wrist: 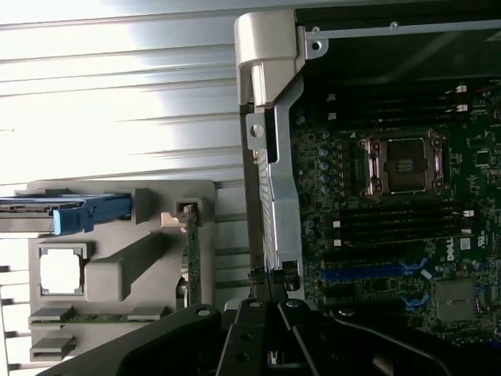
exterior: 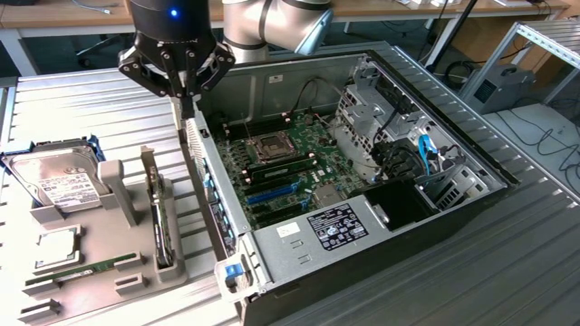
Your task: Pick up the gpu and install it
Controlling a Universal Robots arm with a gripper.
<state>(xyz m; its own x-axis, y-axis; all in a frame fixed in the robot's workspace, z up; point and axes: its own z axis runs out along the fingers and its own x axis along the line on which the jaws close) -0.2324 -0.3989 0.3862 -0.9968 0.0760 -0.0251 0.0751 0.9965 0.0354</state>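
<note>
Gripper (exterior: 187,109) is hanging clenched and empty above the rear wall of the open computer case (exterior: 281,81); gpu (exterior: 160,221) is standing on edge in the grey holder (exterior: 116,190) beside the case, untouched; pickup not yet done; blue expansion slot (exterior: 272,195) is lying vacant; the whole install is remaining.

Slim gpu (exterior: 160,231), on edge in holder (exterior: 118,204)
</note>
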